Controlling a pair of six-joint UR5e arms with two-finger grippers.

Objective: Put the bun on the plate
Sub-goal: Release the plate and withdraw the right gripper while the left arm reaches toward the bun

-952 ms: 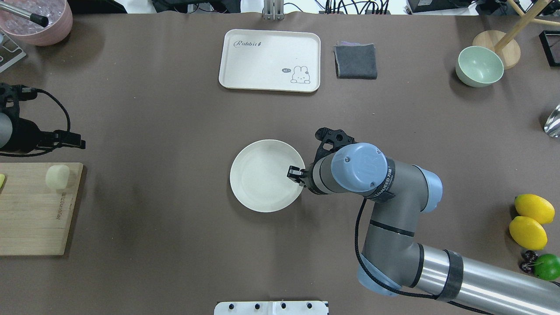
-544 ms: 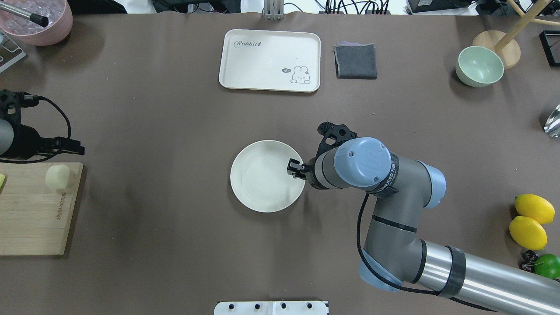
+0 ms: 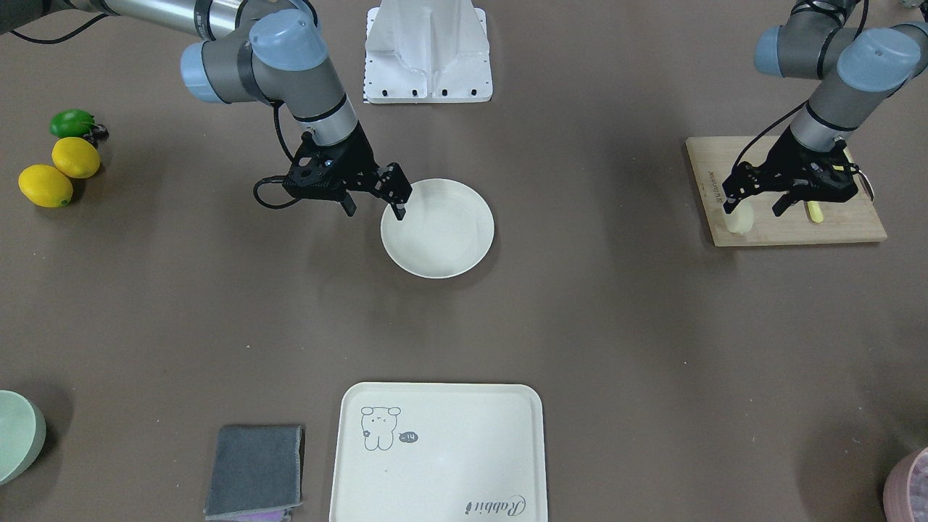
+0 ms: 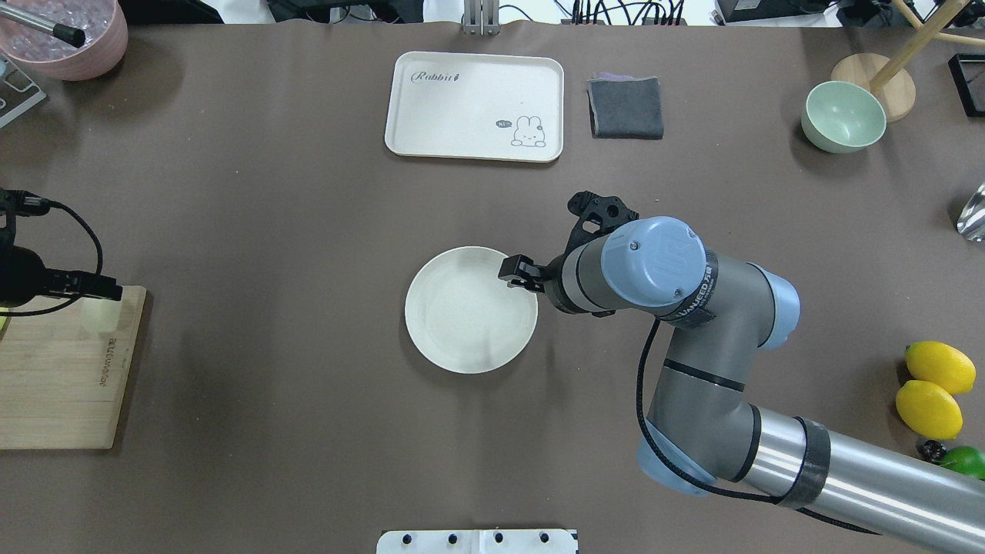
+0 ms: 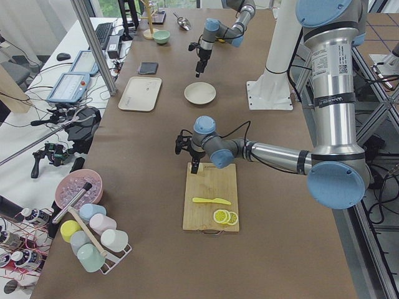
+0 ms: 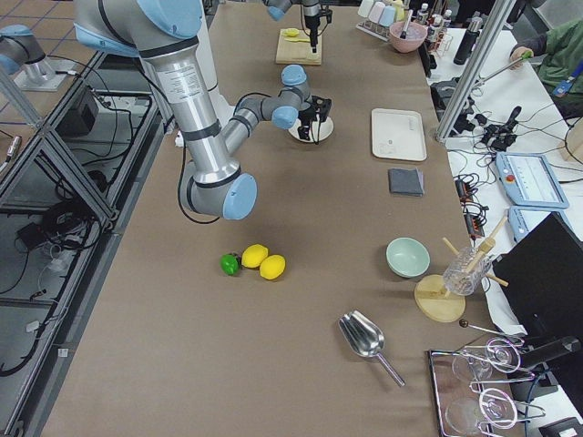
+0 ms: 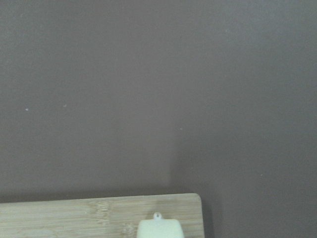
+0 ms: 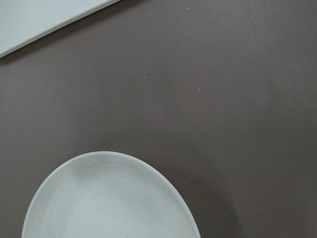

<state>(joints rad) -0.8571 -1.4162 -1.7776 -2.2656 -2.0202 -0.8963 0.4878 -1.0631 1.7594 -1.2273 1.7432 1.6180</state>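
Right of frame in the front view, we see the bun (image 3: 740,221) lying on the board (image 3: 834,230), the left claw (image 3: 754,205) spread open just above it, gripping nothing. At centre the plate (image 3: 449,243) sits bare, the right claw (image 3: 374,206) open and empty at its rim. We judge pickup, carry and placing all remain.

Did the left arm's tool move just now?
Yes. The left tool came from beyond the wooden board's far edge to over the bun on that edge.
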